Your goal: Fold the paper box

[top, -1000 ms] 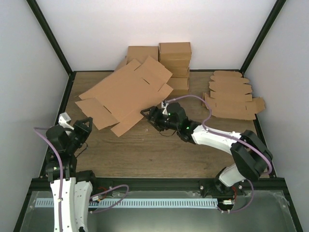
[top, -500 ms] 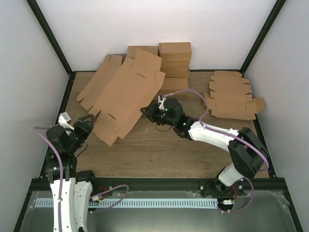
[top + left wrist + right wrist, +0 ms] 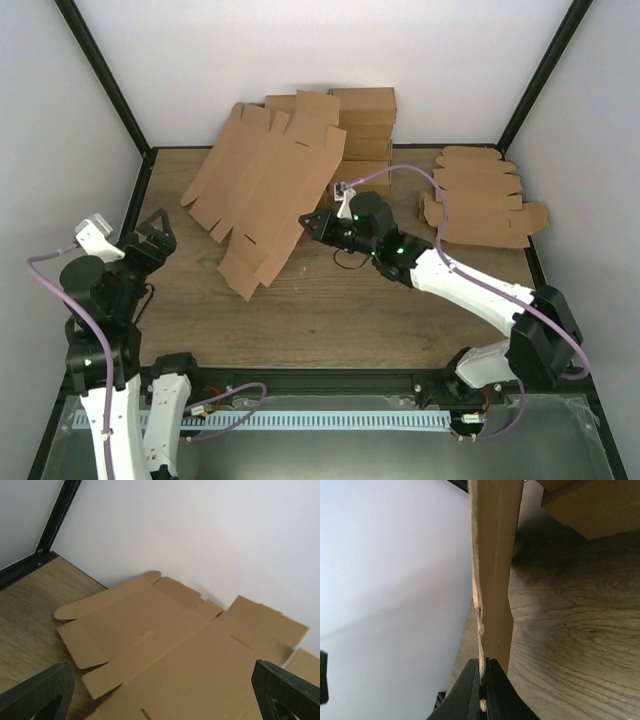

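The right fingers (image 3: 316,222) are pressed shut on the 3 o'clock edge of the unfolded cardboard box blank (image 3: 270,190). The right wrist view shows the two fingers (image 3: 468,690) closed tight on the sheet's thin edge (image 3: 492,555), which is seen edge-on. The blank stands tilted rather than flat. Its lower corner is down on the bench (image 3: 330,320) toward 7 o'clock of the sheet, and its upper flaps rise toward the back wall at 11 o'clock of the bench.

The left fingers (image 3: 163,232) sit at 9 o'clock, spread wide and holding nothing, apart from the blank. In the left wrist view both finger tips (image 3: 35,692) frame the sheet's creased panels (image 3: 190,650).

A stack of folded boxes (image 3: 362,125) stands at 12 o'clock, just behind the blank. A pile of flat blanks (image 3: 480,195) lies at 2 o'clock.
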Motion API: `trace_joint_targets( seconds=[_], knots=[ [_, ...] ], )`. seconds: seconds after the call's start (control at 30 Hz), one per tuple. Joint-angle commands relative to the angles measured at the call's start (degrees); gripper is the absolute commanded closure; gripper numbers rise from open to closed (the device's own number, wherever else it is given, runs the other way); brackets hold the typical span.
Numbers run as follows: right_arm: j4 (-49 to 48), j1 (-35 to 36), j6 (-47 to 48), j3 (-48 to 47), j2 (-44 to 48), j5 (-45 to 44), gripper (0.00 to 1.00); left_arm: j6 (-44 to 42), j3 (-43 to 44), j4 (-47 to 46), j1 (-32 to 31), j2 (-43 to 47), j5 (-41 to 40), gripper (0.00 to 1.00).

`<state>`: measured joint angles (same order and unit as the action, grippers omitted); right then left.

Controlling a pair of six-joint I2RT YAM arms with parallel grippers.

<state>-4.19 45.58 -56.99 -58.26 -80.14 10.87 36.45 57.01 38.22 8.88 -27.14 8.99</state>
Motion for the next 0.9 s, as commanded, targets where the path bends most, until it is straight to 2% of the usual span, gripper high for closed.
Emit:
trace_joint_targets(
  seconds=[0.0, 0.17, 0.37, 0.63, 0.87],
  knots=[
    [8.28, 0.12, 8.05, -3.29, 4.77, 1.25, 0.99, -6.04, 0.42, 0.77, -0.18, -3.03, -1.04, 0.00],
    [18.31, 0.04, 13.02, -1.79, 9.82, 3.62, 0.99, -8.16, 0.33, 0.51, -0.18, -6.69, 1.19, 0.00],
    [29.06, -2.30, 12.83, 3.17, 18.02, 2.64, 0.99, -8.55, -1.91, -1.28, -0.18, -7.62, 2.30, 0.00],
    [44.70, -4.01, 12.56, 4.20, 22.56, -9.18, 0.99, -9.26, -4.85, -3.26, -0.12, -10.33, 5.84, 0.00],
    [51.12, -4.19, 10.71, 4.03, 22.14, -16.48, 0.97, -8.69, -11.20, -6.46, -0.16, -12.30, 11.09, 0.00]
  ],
)
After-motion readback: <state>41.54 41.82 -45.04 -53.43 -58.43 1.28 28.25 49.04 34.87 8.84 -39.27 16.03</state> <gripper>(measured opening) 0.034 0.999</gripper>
